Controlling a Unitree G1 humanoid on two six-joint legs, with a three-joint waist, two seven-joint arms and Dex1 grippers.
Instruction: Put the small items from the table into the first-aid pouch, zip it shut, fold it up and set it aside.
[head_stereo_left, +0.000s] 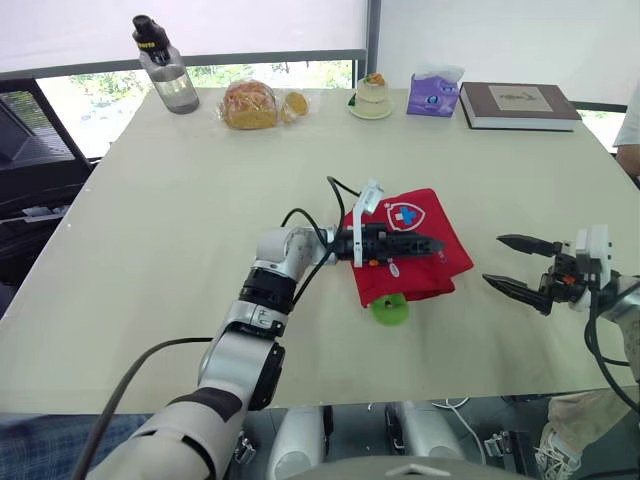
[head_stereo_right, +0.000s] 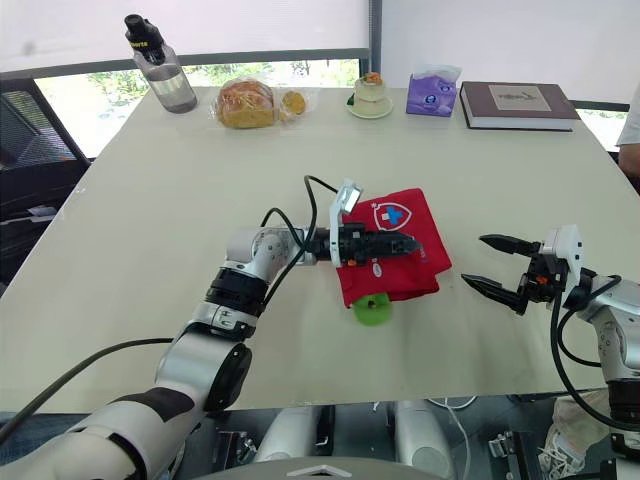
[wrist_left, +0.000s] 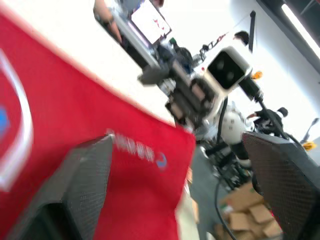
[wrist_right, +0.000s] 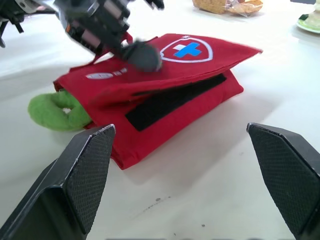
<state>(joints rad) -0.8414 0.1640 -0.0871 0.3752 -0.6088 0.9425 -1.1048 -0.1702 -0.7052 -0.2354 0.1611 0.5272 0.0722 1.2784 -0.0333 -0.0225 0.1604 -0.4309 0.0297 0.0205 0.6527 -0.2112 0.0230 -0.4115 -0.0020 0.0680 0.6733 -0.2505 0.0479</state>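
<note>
Red fabric catches the eye first. From the head camera, the first-aid pouch (head_stereo_left: 425, 272) lies near the middle of the cream desk (head_stereo_left: 170, 230), its white shield and blue cross facing up. The left claw (head_stereo_left: 425, 243) reaches across the top of it, black fingers over the fabric. A green ring (head_stereo_left: 391, 309) pokes out from under the pouch's near edge. The right claw (head_stereo_left: 495, 260) hovers over bare desk to the pouch's right, apart from it, its two fingers spread wide. Along the far edge stand a water bottle (head_stereo_left: 165, 70), a bagged bread (head_stereo_left: 250, 104), a small cake (head_stereo_left: 372, 98), a purple tissue pack (head_stereo_left: 432, 93) and a book (head_stereo_left: 518, 104).

From the left wrist, that claw's fingers (wrist_left: 80, 190) stand well apart against the red fabric. The picture is smeared, but one finger seems to be above the pouch.

From the right wrist, the fingers (wrist_right: 87, 170) are splayed to either side with nothing between them. Ahead, the pouch shows a black strip (wrist_right: 175, 100) along its side and the green ring tucked at its corner. One fingertip of the left claw moves above the top flap.
</note>
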